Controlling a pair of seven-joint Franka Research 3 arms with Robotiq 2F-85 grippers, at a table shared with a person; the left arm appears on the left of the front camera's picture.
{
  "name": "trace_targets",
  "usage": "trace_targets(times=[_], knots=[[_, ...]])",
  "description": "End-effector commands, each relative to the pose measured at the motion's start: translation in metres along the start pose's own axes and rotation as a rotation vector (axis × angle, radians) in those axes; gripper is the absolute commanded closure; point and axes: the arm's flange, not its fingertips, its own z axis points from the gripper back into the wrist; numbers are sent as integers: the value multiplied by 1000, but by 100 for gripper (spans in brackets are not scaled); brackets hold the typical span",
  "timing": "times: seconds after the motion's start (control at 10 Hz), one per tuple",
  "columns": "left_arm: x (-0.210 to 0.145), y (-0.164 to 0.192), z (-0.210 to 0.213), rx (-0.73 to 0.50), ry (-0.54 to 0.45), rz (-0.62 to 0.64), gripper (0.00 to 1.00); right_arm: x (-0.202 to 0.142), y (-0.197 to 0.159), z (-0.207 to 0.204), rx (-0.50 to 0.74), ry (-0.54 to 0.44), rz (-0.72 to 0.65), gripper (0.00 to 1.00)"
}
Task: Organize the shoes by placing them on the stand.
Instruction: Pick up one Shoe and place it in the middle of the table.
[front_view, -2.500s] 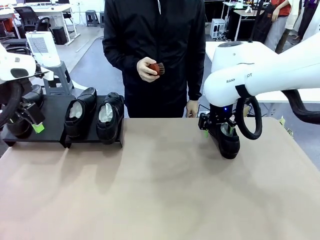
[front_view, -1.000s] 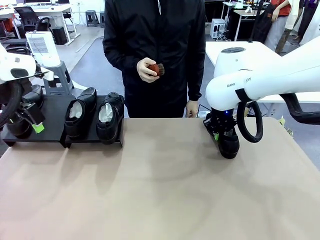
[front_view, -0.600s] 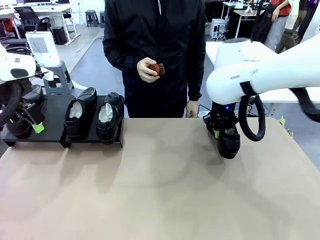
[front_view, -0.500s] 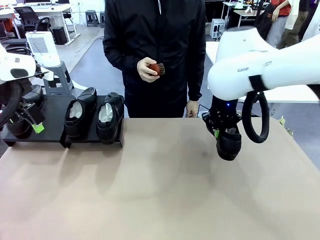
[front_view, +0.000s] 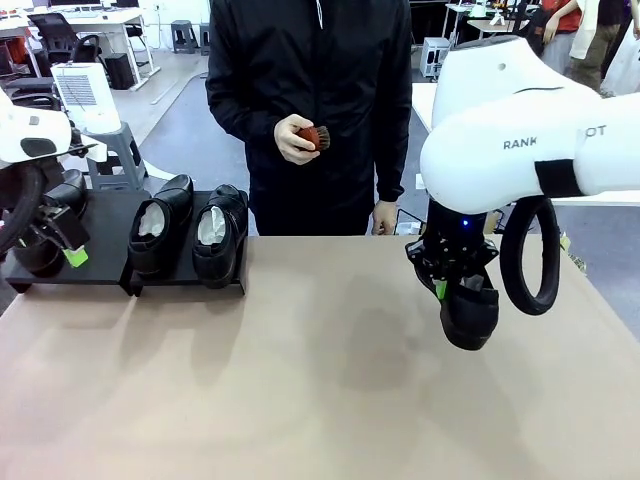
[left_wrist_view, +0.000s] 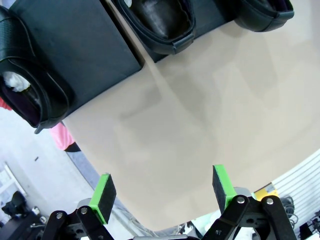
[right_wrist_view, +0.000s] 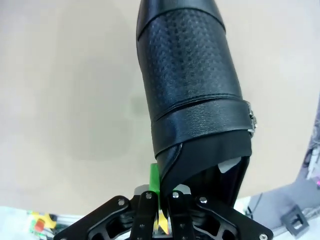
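Note:
Two glossy black shoes (front_view: 160, 225) (front_view: 218, 232) with white paper inside stand side by side on the low black stand (front_view: 105, 215). A third shoe (front_view: 42, 255) sits at the stand's left end, under my left gripper (front_view: 58, 245), which is open. In the left wrist view the green pads (left_wrist_view: 105, 192) stand wide apart above bare table, with the stand (left_wrist_view: 75, 45) and shoes (left_wrist_view: 30, 95) (left_wrist_view: 157, 25) beyond. My right gripper (front_view: 440, 285) is shut on the side rim of a fourth shoe (front_view: 468, 312), hanging above the table (front_view: 300, 400). The right wrist view shows that shoe (right_wrist_view: 192, 80) pinched by the gripper (right_wrist_view: 157, 187).
A person in a black jacket stands at the far edge, holding a small reddish-brown brush (front_view: 312, 137) in one hand. A white appliance (front_view: 85, 95) on a grey stool stands behind the stand. The brown tabletop between the stand and the held shoe is bare.
My right arm has risen and come nearer the camera, lifting the shoe off the table. The left arm, the stand's shoes and the person have stayed still.

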Motion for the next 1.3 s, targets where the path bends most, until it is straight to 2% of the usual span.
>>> trace_targets(times=[0.0,0.1,0.3,0.5,0.6,0.9,1.0,1.2], knots=[[-3,0,0,-5,-3,2,0,-16,5,7,-13,4,21,100],[-3,0,0,-5,-3,2,0,-21,24,-2,-10,5,12,100],[-3,0,0,-5,-3,2,0,-70,91,-4,-35,-34,14,100],[-3,0,0,-5,-3,2,0,-101,132,-22,-9,27,32,100],[-3,0,0,-5,-3,2,0,-107,147,-33,20,53,21,100],[-3,0,0,-5,-3,2,0,-106,177,-61,27,39,63,100],[-3,0,0,-5,-3,2,0,-105,181,-67,13,48,89,97],[-3,0,0,-5,-3,2,0,-105,183,-76,12,65,134,60]])
